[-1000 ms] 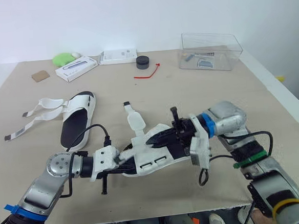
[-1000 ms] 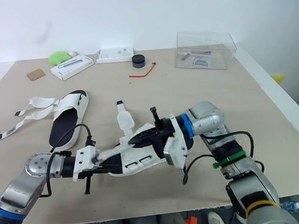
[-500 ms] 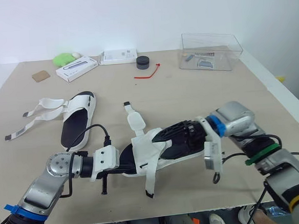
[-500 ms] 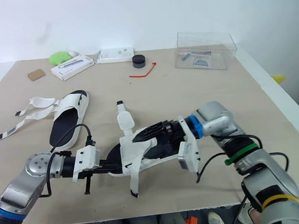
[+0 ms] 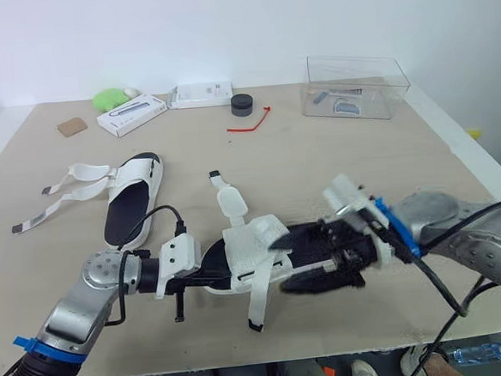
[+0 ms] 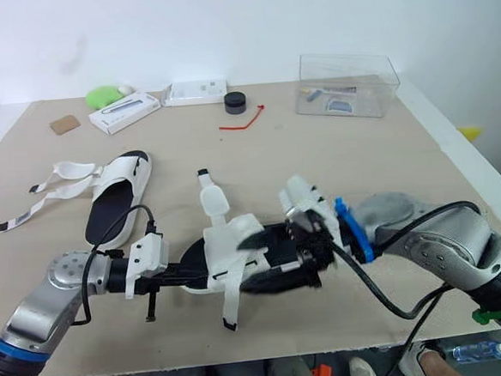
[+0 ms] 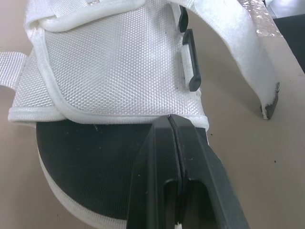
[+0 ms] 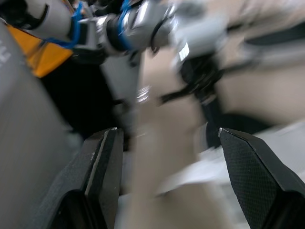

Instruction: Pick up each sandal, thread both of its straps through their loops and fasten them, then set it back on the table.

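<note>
- near sandal point(image 5: 255, 250) sits at the front middle of the surface point(image 5: 343, 164), between both arms; second sandal point(image 5: 133, 199) is well apart to the left, its straps splayed loose
- left gripper point(image 7: 170, 120): fingers clenched together with no gap, over the black footbed, tips at the hem of the white upper; cannot tell whether they pinch anything
- right gripper point(image 8: 167, 133): fingers spread wide, released, near the heel end
- far strap point(image 5: 228, 200) points away, near strap point(image 5: 256, 298) trails toward the front edge; both unthreaded
- step, judged: threading the first sandal, no strap through yet
- next move calls for right fingers to take a strap tip and feed it through a black loop point(image 7: 191, 67) while the left steadies the toe end
</note>
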`<move>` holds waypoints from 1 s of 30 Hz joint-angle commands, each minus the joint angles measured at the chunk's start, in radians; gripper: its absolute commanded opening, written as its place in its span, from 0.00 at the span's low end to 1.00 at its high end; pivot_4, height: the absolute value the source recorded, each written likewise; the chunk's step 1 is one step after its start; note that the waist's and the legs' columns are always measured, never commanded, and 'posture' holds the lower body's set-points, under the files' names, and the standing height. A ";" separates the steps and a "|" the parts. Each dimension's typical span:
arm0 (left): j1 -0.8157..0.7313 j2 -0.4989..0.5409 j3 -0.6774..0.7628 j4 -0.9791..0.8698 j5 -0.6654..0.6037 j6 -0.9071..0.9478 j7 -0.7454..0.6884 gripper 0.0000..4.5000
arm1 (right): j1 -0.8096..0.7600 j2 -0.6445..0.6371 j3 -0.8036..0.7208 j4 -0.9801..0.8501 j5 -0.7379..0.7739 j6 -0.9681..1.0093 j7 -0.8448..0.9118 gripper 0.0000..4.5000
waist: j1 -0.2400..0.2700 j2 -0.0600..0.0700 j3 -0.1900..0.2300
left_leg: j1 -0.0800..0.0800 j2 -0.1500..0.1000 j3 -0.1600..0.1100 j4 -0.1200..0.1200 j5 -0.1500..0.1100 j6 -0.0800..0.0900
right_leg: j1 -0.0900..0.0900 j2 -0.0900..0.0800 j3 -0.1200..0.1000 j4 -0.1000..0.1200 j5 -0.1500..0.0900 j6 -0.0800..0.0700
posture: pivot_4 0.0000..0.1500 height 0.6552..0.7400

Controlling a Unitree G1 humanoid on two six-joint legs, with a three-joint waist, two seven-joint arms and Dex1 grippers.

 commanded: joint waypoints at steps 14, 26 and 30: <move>-0.051 -0.037 0.036 0.032 -0.022 0.002 0.023 0.00 | 0.034 0.268 -0.071 0.093 -0.054 0.445 -0.298 0.77 | 0.004 -0.002 -0.001 | -0.004 -0.001 -0.004 0.001 0.000 0.001 | -0.001 0.002 0.000 -0.002 0.000 0.002 | 1.00 1.00; -0.099 -0.062 0.018 0.153 0.080 -0.116 0.073 0.00 | -0.025 0.426 -0.170 0.143 -0.093 0.578 -0.338 0.77 | 0.006 -0.002 -0.001 | -0.006 -0.002 -0.006 0.002 -0.001 0.001 | -0.001 0.002 -0.001 -0.002 0.002 -0.002 | 1.00 1.00; -0.112 -0.074 0.021 0.190 0.108 -0.151 0.097 0.00 | -0.028 0.443 -0.187 0.150 -0.108 0.611 -0.328 0.77 | 0.006 -0.002 -0.001 | -0.006 -0.002 -0.006 0.002 -0.001 0.001 | -0.001 0.002 -0.001 -0.002 0.003 -0.002 | 1.00 1.00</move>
